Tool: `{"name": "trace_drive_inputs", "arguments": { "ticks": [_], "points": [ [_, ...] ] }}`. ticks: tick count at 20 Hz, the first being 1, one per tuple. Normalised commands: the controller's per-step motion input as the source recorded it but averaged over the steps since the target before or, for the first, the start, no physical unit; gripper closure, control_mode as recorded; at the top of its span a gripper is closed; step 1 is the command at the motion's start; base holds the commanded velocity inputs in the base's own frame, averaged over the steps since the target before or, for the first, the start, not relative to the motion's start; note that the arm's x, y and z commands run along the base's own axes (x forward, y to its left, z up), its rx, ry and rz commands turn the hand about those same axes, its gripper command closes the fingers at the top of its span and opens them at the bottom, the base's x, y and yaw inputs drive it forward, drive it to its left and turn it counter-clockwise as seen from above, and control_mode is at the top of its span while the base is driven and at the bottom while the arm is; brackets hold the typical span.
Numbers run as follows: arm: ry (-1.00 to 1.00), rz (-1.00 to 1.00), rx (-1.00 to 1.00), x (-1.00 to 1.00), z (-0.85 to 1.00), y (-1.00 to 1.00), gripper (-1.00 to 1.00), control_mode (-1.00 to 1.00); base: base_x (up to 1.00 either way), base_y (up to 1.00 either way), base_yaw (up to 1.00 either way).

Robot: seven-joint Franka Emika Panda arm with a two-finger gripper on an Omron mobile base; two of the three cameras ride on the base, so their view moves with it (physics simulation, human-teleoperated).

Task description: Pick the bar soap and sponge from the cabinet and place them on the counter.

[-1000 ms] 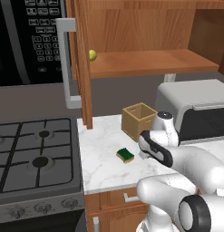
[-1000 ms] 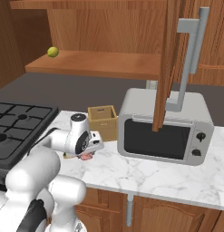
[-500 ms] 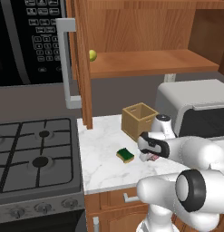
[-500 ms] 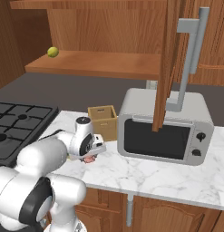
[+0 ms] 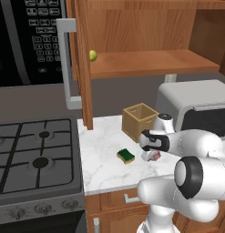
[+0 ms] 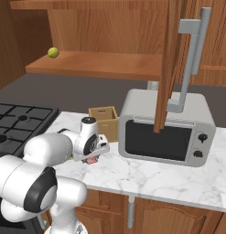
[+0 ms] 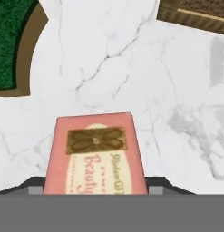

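2 base cameras look forward and down from behind the arm, left and right, sharing the marble surface (image 5: 104, 159); the hand camera looks closely down at it.

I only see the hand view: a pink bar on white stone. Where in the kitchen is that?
Observer: The soap lies on the counter, just in front of a wooden box.
Operator: What's the green thing at the corner?
Observer: A sponge, flat on the counter, apart from the soap, toward the stove.
Operator: Anything up above?
Observer: An open cabinet; a yellow-green fruit sits on its shelf.
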Motion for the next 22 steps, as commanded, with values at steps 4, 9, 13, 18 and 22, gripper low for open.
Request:
{"name": "trace_drive_inputs", "arguments": {
  "ticks": [4,9,13,18,22],
  "points": [
    [0.00,0.00,0.00,0.00,-0.15,0.00,-1.00,-1.00,0.00,0.00,0.00],
    [0.01,0.00,0.00,-0.01,-0.02,0.00,-1.00,-1.00,0.00,0.00,0.00],
    [0.00,0.00,0.00,0.00,0.08,0.01,-1.00,-1.00,0.00,0.00,0.00],
    [0.00,0.00,-0.01,-0.06,0.20,0.09,-1.00,-1.00,0.00,0.00,0.00],
    [0.00,-0.01,0.00,-0.17,0.45,0.09,-1.00,-1.00,0.00,0.00,0.00]
  ]
}}
